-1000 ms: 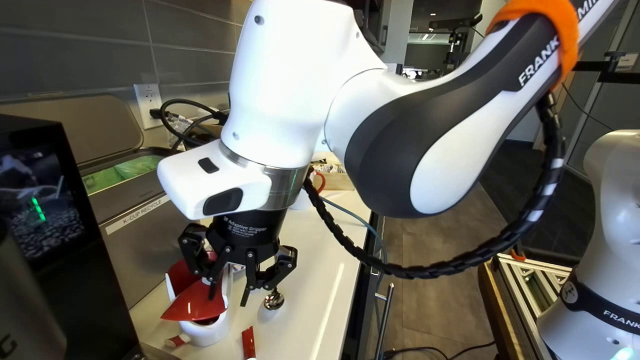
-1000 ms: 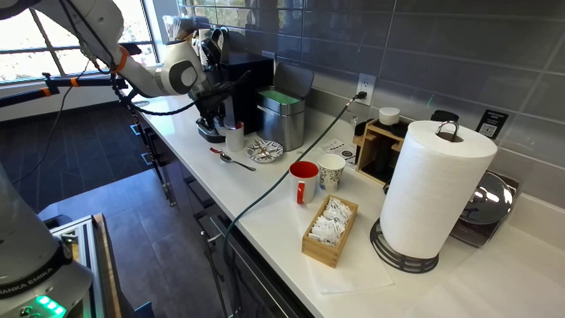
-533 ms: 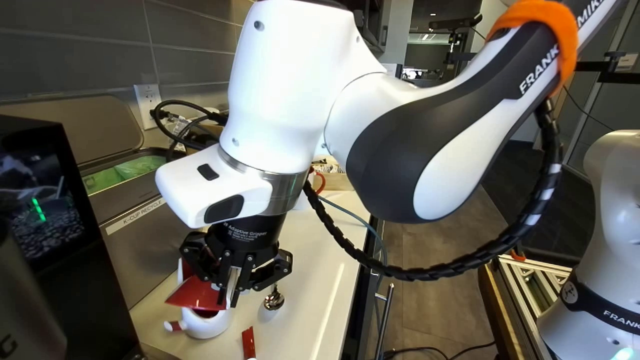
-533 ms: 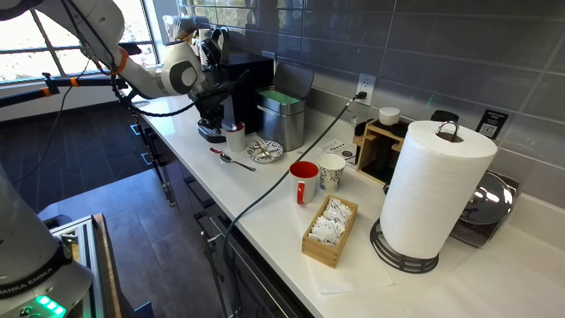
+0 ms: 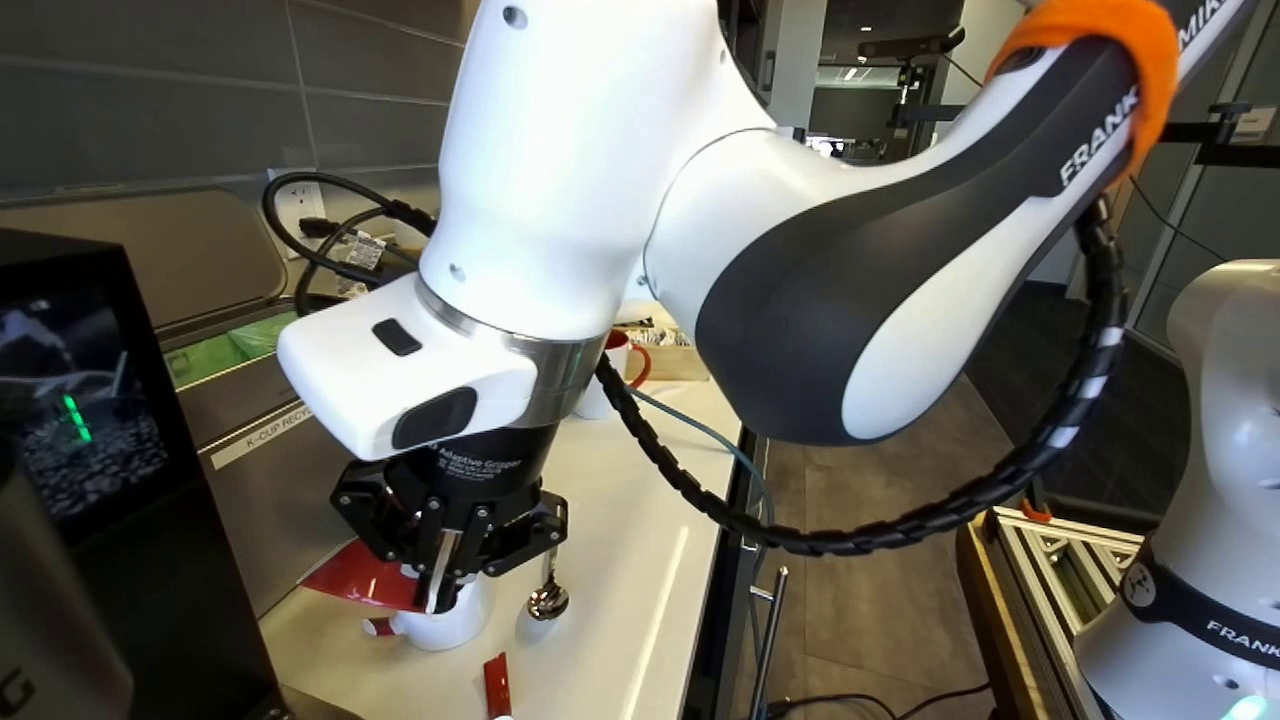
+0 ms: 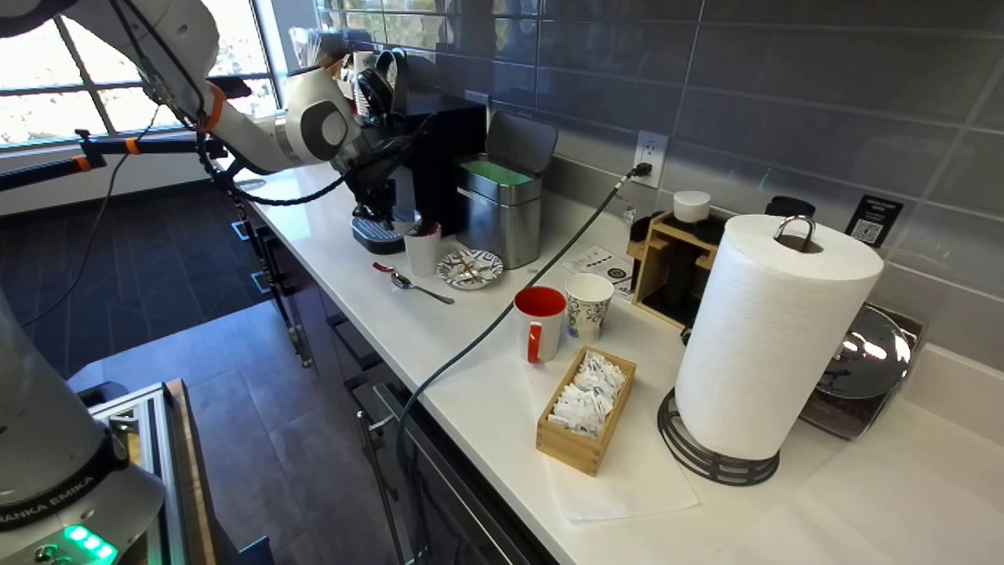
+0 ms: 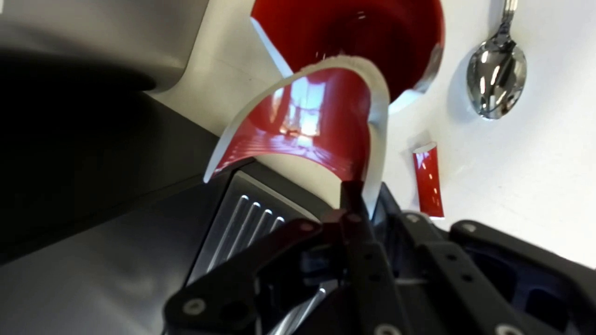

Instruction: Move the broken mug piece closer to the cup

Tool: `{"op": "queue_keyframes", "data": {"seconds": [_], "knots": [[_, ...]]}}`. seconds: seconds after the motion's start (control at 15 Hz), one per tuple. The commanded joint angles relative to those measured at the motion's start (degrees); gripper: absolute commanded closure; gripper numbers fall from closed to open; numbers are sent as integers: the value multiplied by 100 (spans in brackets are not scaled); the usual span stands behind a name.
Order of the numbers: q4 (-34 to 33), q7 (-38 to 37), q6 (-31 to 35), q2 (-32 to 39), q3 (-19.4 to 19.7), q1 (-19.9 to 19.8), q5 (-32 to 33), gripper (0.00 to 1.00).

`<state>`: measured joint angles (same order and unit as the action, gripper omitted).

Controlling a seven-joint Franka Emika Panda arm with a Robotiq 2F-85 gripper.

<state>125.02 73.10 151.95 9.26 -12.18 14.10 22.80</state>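
The broken mug piece [image 7: 298, 121] is a curved, glossy red shard with a pale edge. It also shows in an exterior view [image 5: 362, 578]. My gripper [image 7: 365, 197] is shut on one side edge of it, and the shard sticks out sideways. In an exterior view the gripper [image 5: 440, 598] is just above the broken white mug [image 5: 447, 626]. That mug's red inside [image 7: 372, 32] lies beyond the shard in the wrist view; I cannot tell whether they touch. A whole red-and-white mug [image 6: 539, 329] and a patterned paper cup [image 6: 588, 304] stand farther along the counter.
A small red fragment [image 7: 428, 184] and a spoon [image 7: 496, 79] lie beside the broken mug. A patterned plate [image 6: 471, 269] and a steel bin [image 6: 502, 216] stand close by. The coffee machine's drip tray [image 7: 260, 228] is under the gripper. A cable [image 6: 463, 353] crosses the counter.
The open gripper has shut on the shard and shifted left in an exterior view, carrying it. The broken mug below has shifted right and away from that camera.
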Motion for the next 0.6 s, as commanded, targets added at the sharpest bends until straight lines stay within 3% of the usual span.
{"op": "queue_keyframes", "data": {"seconds": [0.0, 0.2, 0.53], "knots": [[-127, -10, 84, -6, -62, -10, 216, 98], [-127, -71, -28, -297, -84, -40, 101, 98], [-18, -794, 93, -814, 213, -297, 109, 98]]}}
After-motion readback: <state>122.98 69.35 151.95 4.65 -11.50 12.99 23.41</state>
